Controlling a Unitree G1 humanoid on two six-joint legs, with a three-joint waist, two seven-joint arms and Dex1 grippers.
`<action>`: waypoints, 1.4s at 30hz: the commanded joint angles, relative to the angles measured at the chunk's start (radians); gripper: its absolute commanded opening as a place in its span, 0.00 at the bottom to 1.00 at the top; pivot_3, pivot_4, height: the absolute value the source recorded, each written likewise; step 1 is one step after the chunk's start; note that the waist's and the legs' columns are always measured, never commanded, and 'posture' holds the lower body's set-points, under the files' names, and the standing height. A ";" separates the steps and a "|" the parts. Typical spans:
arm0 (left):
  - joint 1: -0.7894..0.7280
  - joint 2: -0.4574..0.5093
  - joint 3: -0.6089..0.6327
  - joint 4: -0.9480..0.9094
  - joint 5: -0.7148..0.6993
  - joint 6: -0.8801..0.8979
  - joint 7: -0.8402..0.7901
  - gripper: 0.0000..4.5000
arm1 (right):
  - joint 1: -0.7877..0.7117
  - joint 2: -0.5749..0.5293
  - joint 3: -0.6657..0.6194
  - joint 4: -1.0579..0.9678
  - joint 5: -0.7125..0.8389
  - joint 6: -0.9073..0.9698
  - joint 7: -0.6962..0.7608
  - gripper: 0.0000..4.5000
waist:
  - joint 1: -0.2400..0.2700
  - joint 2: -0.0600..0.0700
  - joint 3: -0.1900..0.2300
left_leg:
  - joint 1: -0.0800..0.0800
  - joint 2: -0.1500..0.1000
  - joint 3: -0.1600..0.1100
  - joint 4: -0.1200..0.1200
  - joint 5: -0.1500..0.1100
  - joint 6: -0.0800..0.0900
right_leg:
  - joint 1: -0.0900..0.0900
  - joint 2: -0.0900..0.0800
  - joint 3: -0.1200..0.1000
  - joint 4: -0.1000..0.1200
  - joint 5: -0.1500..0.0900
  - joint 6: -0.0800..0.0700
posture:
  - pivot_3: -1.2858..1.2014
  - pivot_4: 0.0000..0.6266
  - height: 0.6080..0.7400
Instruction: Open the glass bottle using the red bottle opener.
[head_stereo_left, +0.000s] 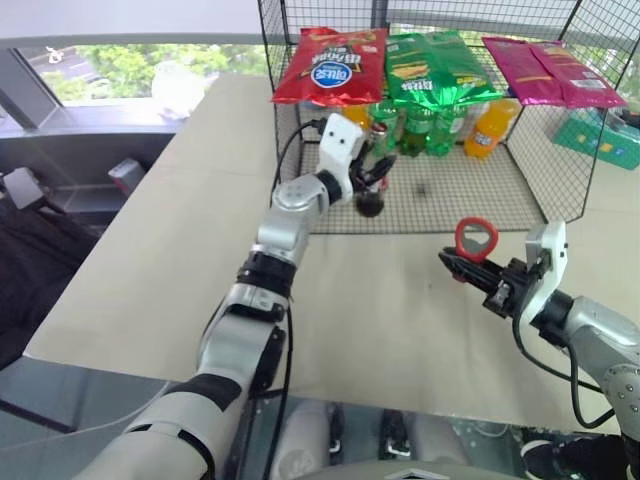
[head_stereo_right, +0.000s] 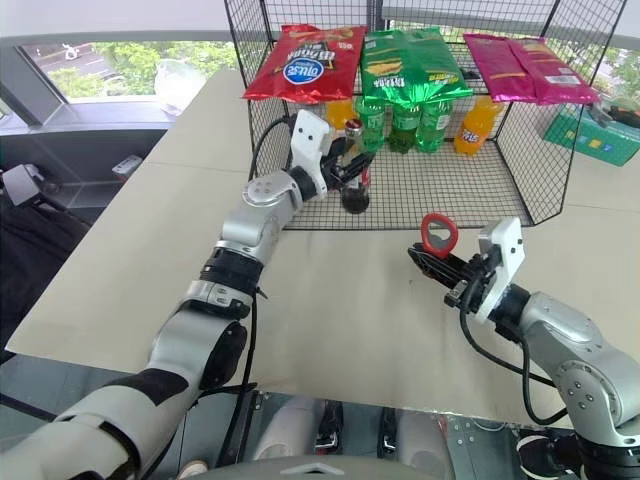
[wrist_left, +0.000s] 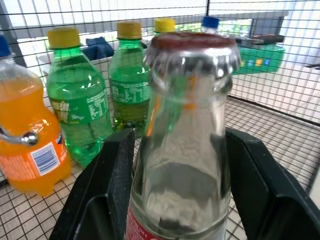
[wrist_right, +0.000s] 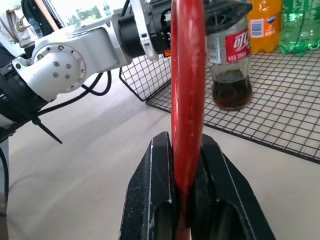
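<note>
Bottle: glass bottle (head_stereo_right: 354, 180) standing upright on the wire floor of the mesh basket (head_stereo_right: 520, 190), near its front left corner, cap still on, only a little dark liquid at the bottom.
Neighbours: green soda bottles (wrist_left: 80, 105) and orange soda bottle (wrist_left: 27, 145) standing close behind; snack bags (head_stereo_right: 300, 65) lying on the basket top.
Left jaws: left gripper (wrist_left: 175, 165) reaching level into the basket, jaws half wide, straddling the bottle just above the label; touching the glass or not, cannot tell.
Right jaws: right gripper (wrist_right: 186, 165) clamped tight on the handle of the red bottle opener (head_stereo_left: 476, 238), ring head standing up.
Right arm pose: hovering low over the surface in front of the basket, well apart from the bottle, pointing toward the left arm.
Risk, grip: probably closing on the sloping shoulder, so slipping or tipping the bottle on the wire grid.
Risk, crowding: likely knocking the green bottles behind while lifting out.
Risk, opener: handle pinched edge-on, probably twisting in the jaws under prying load.
</note>
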 joint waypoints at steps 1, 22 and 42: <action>0.056 0.043 -0.011 -0.201 -0.073 0.057 -0.151 0.48 | 0.014 -0.001 -0.031 -0.045 0.008 -0.019 -0.008 0.00 | -0.003 0.000 0.000 | 0.000 0.000 0.000 0.000 0.000 0.000 | 0.000 0.000 0.000 0.000 0.000 0.000 | 0.52 0.24 1.00; 0.326 0.141 -0.130 -0.625 -0.204 0.262 -0.377 0.55 | 0.083 -0.025 -0.076 -0.082 -0.033 -0.051 -0.007 0.00 | -0.009 0.003 0.001 | 0.002 0.000 -0.001 0.001 0.000 0.000 | 0.001 0.000 0.001 0.002 0.000 0.000 | 0.52 0.24 1.00; 0.251 0.177 -0.101 -0.637 -0.277 0.330 -0.444 0.71 | 0.053 0.000 -0.005 -0.061 -0.242 -0.182 -0.003 0.00 | -0.009 0.003 0.001 | 0.001 0.000 0.000 0.001 0.000 0.000 | 0.001 0.000 0.001 0.001 -0.001 0.001 | 0.52 0.24 1.00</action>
